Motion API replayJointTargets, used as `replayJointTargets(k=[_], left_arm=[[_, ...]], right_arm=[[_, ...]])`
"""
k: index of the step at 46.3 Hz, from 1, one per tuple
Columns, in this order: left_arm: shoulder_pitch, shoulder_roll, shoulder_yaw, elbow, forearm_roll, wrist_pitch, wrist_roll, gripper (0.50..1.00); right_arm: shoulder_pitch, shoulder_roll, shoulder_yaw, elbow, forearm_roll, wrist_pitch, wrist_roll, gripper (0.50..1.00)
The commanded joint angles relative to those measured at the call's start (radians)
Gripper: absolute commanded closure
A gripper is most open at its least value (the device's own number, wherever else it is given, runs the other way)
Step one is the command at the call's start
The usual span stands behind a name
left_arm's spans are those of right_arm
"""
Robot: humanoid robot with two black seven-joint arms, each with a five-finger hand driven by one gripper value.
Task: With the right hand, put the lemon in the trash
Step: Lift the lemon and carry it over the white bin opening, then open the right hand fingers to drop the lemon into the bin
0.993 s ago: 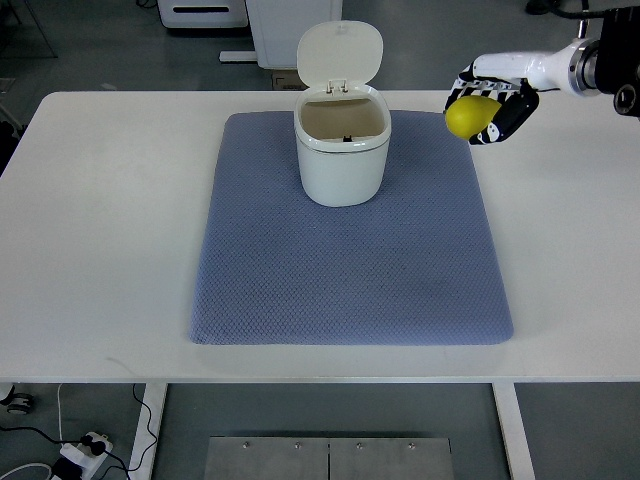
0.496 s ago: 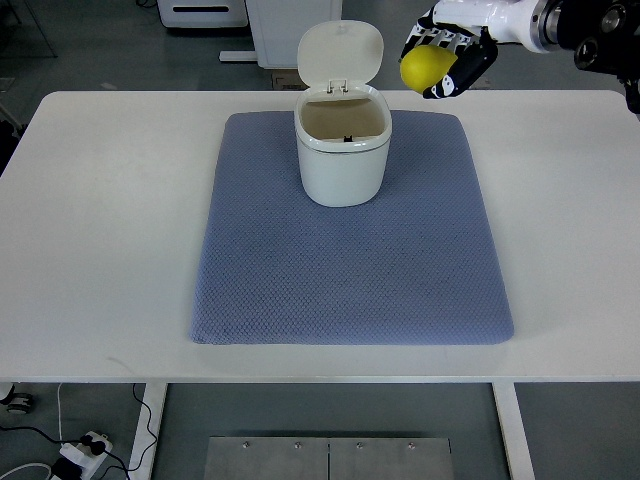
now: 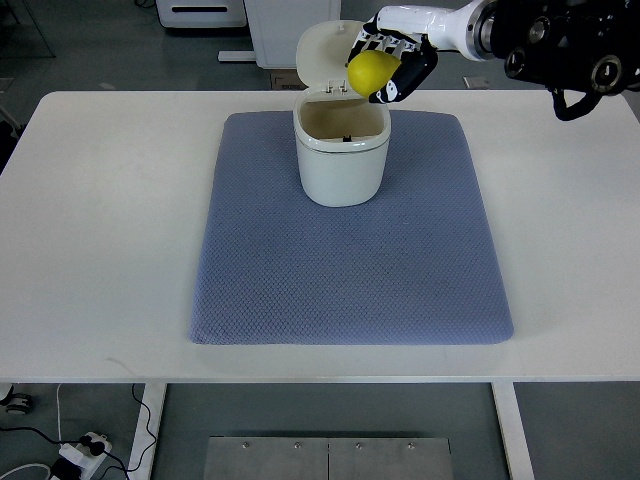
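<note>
The right hand (image 3: 392,65), fingers wrapped around the lemon (image 3: 369,71), holds it above the back rim of the open trash bin (image 3: 341,148) on the blue mat (image 3: 350,270); the release into the bin remains.

The right robot hand (image 3: 388,62) reaches in from the right, fingers curled around a lemon (image 3: 368,70)

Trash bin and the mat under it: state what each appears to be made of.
Trash bin: likely moulded plastic, cream-white with a smooth, slightly glossy skin, rounded edges and a hinged flip lid standing open.
Mat: probably woven or knitted fabric, possibly over foam; blue-grey, matte, with a fine diamond texture and soft rounded corners.
</note>
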Motion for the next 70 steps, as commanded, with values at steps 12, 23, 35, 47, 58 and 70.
replayJointTargets(k=[12,23,35,47,58,70], left_arm=[[0.0,0.0,0.0,0.0,0.0,0.0,0.0,0.5],[0.0,0.0,0.0,0.0,0.0,0.001,0.0,0.5],[0.0,0.0,0.0,0.0,0.0,0.0,0.0,0.5],[0.0,0.0,0.0,0.0,0.0,0.0,0.0,0.5],[0.0,0.0,0.0,0.0,0.0,0.0,0.0,0.5],[0.0,0.0,0.0,0.0,0.0,0.0,0.0,0.5]], right_arm=[[-0.034,0.02,0.03,-0.028,0.022,-0.002,0.0,1.0],[-0.05,0.056,0.056,-0.033,0.022,-0.011,-0.006,1.0],[-0.086,0.083,0.087,-0.076,0.024,-0.017,-0.008,1.0],[-0.118,0.105,0.101,-0.108,0.024,-0.019,-0.023,1.0],[-0.141,0.109,0.103,-0.134,0.022,-0.019,-0.034,1.0],[-0.141,0.109,0.103,-0.136,0.022,-0.019,-0.034,0.992]])
